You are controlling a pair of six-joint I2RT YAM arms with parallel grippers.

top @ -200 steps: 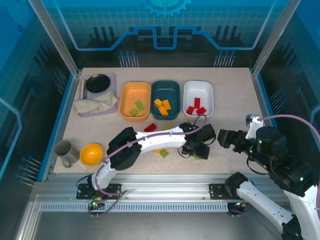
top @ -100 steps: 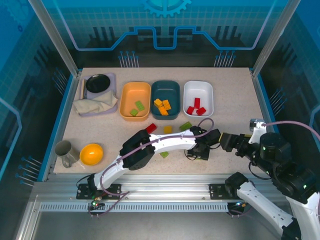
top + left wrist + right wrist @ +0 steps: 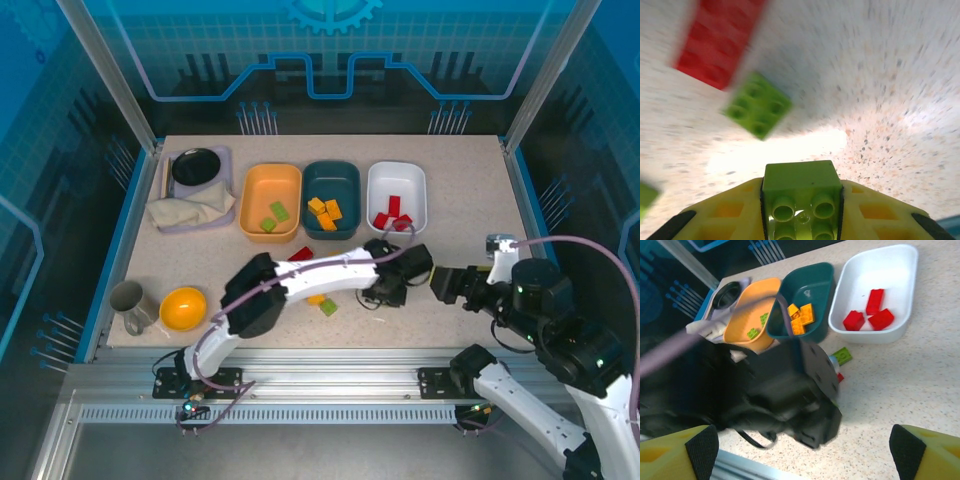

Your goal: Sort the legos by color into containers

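Trayed by color: greens (image 3: 273, 216), oranges (image 3: 324, 211), reds (image 3: 392, 216). My left fingers (image 3: 740, 200) grip a green brick (image 3: 800, 187); right fingers (image 3: 660, 450) apart, empty. Beyond left fingers: red brick (image 3: 717, 42), green square (image 3: 757, 105), unsorted.

Looks like a robot lab cell, maybe a demo booth: speckled tabletop (image 3: 470, 225) boxed in by blue see-through panels (image 3: 330, 60), aluminium frame rails (image 3: 330, 385) along the front.

Trays (image 3: 332, 166) abreast, bricks (image 3: 325, 209) inside — dish (image 3: 196, 165) left

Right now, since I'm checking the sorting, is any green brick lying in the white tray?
No, the white tray holds only three red bricks.
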